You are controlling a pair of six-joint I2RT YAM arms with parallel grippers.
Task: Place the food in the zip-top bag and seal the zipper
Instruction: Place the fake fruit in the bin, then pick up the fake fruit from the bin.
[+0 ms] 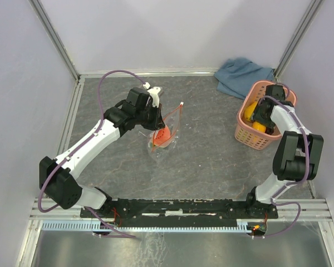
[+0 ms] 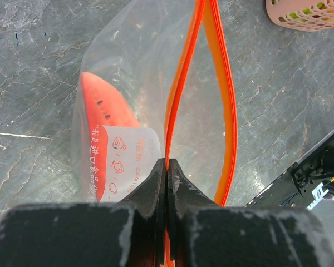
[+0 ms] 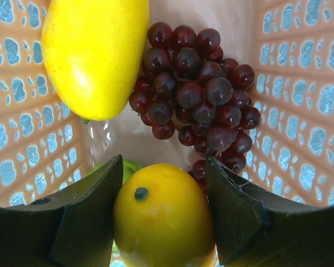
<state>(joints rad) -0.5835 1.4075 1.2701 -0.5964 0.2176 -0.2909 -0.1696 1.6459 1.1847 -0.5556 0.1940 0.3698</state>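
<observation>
The left tool [image 2: 167, 164], pressed together on one side of the red-orange zipper strip [image 2: 229, 100], held up the mouth of the clear crinkly zip-top bag [image 2: 128, 67], with a red watermelon wedge [image 2: 103, 105] inside. Should that thin strip slip, the narrow mouth would likely collapse. The right tool [image 3: 164, 164] sat deep in the pink plastic lattice basket [image 3: 300, 83], its fingers apparently against both sides of a smooth orange round toy fruit [image 3: 161, 217]. The fruit could squirt free on lifting, or jostle the dark purple grapes [image 3: 200, 89] and yellow oblong fruit [image 3: 94, 50] beside it. A wide fruit might also snag the mouth and drag the light bag. The grey marbled bench [image 1: 211, 161] stood between pale lilac walls [image 1: 183, 33], with a blue-grey cloth [image 1: 242, 75] crumpled at the back just behind the basket.
</observation>
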